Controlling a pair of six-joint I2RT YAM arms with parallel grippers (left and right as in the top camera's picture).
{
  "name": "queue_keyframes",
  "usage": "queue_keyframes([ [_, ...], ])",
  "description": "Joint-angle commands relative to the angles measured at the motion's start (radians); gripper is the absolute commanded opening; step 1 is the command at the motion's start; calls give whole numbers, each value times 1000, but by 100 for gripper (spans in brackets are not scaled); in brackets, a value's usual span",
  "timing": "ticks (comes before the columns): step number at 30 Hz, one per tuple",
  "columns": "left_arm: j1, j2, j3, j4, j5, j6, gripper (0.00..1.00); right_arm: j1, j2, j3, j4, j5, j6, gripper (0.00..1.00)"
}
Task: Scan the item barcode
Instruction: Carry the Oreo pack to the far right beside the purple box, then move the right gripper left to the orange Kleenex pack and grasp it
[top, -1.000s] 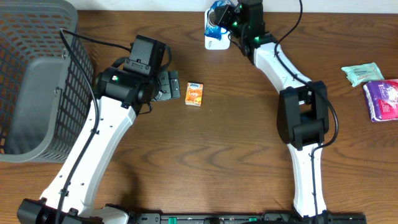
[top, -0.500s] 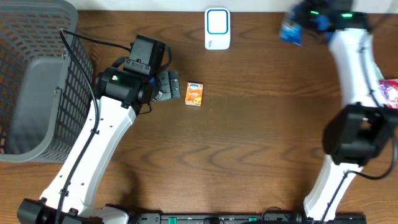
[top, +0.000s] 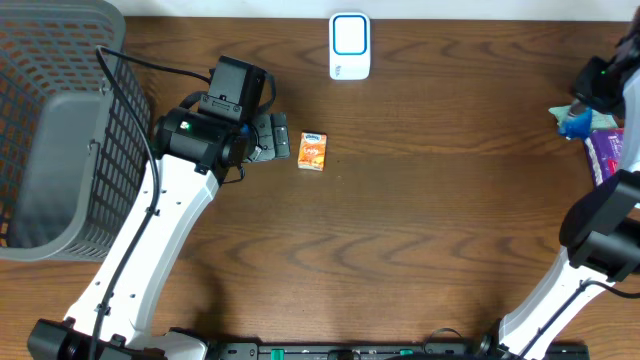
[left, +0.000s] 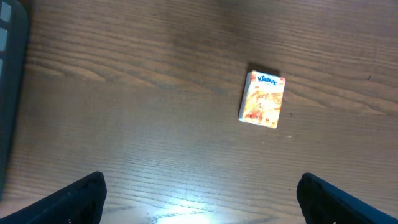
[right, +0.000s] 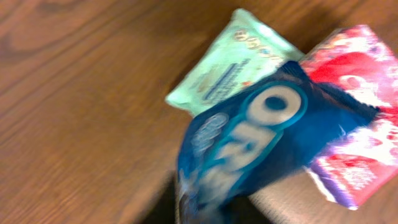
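The item, a blue Oreo packet (top: 577, 123), is at the far right edge, under my right gripper (top: 596, 88). In the right wrist view the packet (right: 261, 140) is blurred and reaches down to the jaws, over a mint-green pack (right: 233, 68) and a red-purple pack (right: 354, 130). The fingers themselves are hidden, so the grip is unclear. The white scanner (top: 349, 46) with a blue-rimmed face stands at the back centre, uncovered. My left gripper (top: 272, 137) hangs open beside an orange Kleenex pack (top: 313, 151), with nothing between its fingers (left: 78, 198).
A grey wire basket (top: 60, 130) fills the left side. The orange Kleenex pack (left: 263, 98) lies flat on the wood ahead of the left gripper. The purple pack (top: 612, 158) lies at the right edge.
The right arm swung from the scanner to the far right edge, carrying the blue packet over the packs there. The left arm has not moved.
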Motion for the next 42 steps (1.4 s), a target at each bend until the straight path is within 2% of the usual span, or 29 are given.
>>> queue_keyframes([
  [1,2,5,4,-3,-6,10,98,-18,24,-3,-12,36,-25,88],
  [3,2,5,4,-3,-6,10,98,-20,24,-3,-21,36,-25,97],
  [4,2,5,4,-3,-6,10,98,-19,24,-3,-28,35,-25,99],
  [7,2,5,4,-3,-6,10,98,-14,24,-3,-45,6,-25,99],
  [14,2,5,4,-3,-6,10,98,31,24,-3,-95,-363,-72,99],
  [15,2,5,4,-3,-6,10,98,50,24,-3,-112,-451,-79,99],
  [18,2,5,4,-3,-6,10,98,105,24,-6,-146,-551,-79,99],
  [26,2,5,4,-3,-6,10,98,394,24,-109,-132,-563,-78,99],
  [28,2,5,4,-2,-6,10,98,492,24,-155,-95,-564,-70,91],
  [31,2,5,4,-2,-6,10,98,585,24,-211,-32,-563,-19,93],
  [35,2,5,4,-3,-6,10,98,723,26,-294,124,-563,90,76],
  [39,2,5,4,-3,-6,10,98,811,29,-356,281,-563,245,65],
  [41,2,5,4,-3,-6,10,98,847,29,-385,351,-562,338,64],
  [42,2,5,4,-3,-6,10,98,878,29,-411,404,-541,415,67],
])
